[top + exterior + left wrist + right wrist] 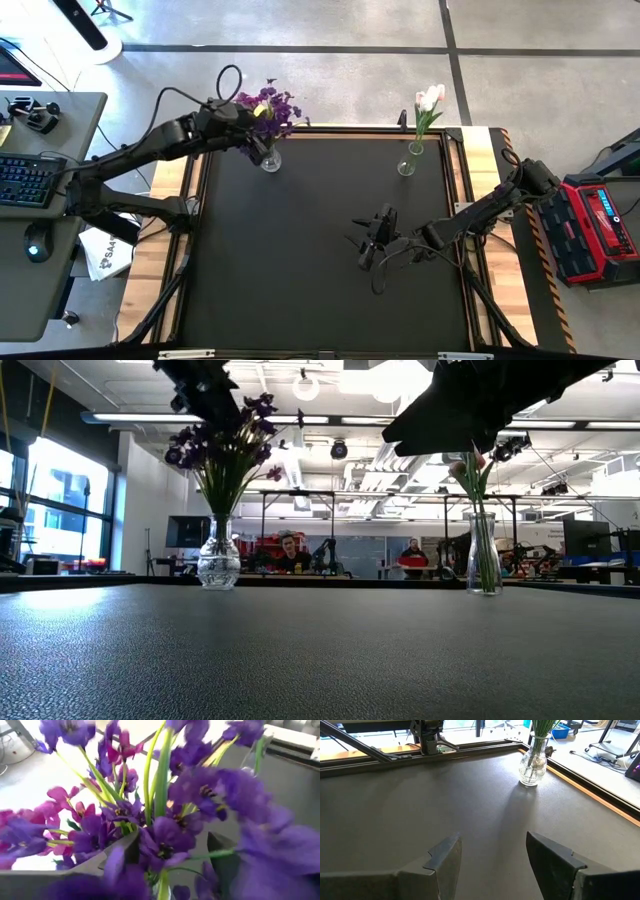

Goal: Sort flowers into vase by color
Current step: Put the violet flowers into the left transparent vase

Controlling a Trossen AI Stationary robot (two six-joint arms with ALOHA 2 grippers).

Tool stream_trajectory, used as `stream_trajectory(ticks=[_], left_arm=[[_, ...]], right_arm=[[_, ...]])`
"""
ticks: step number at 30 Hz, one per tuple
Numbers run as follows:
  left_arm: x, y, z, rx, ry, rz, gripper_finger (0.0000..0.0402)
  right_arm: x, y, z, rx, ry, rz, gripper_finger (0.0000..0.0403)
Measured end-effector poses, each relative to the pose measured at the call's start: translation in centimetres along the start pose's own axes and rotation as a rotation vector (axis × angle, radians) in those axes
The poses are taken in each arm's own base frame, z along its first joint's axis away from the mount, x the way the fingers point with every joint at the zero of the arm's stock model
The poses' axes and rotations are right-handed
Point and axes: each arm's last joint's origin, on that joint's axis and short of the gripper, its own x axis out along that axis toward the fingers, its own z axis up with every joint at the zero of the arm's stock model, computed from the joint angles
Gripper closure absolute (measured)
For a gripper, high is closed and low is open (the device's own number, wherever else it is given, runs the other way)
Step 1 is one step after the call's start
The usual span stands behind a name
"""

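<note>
Flowers [266,106] in vases on dark table [300,250]; left gripper [172,855] state unclear, right gripper [492,857] wide; workshop behind

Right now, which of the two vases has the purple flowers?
The round vase under the left gripper; the slim vase holds pink and white tulips.

purple flowers [268,106] upright in round vase [270,159] | pink-white tulips [429,100] (upright) in slim vase [407,163]
</note>
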Motion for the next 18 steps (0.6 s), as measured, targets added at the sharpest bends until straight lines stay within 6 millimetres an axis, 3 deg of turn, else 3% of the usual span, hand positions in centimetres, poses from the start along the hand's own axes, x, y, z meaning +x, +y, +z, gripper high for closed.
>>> stream_trajectory(ticks=[10,13,18], left_arm=[[-2.0,0.4,2.1,-0.054,-0.06,-0.004,0.0177],[-1.9,0.4,2.0,-0.049,-0.059,0.007,0.02],[-0.7,0.4,0.6,-0.045,-0.006,0.073,0.0274]], right_arm=[[0.0,0.0,0.0,-0.001,0.0,0.0,0.0197],[0.0,0.0,0.0,-0.002,0.0,0.0,0.0197],[0.0,0.0,0.0,-0.002,0.0,0.0,0.0197]])
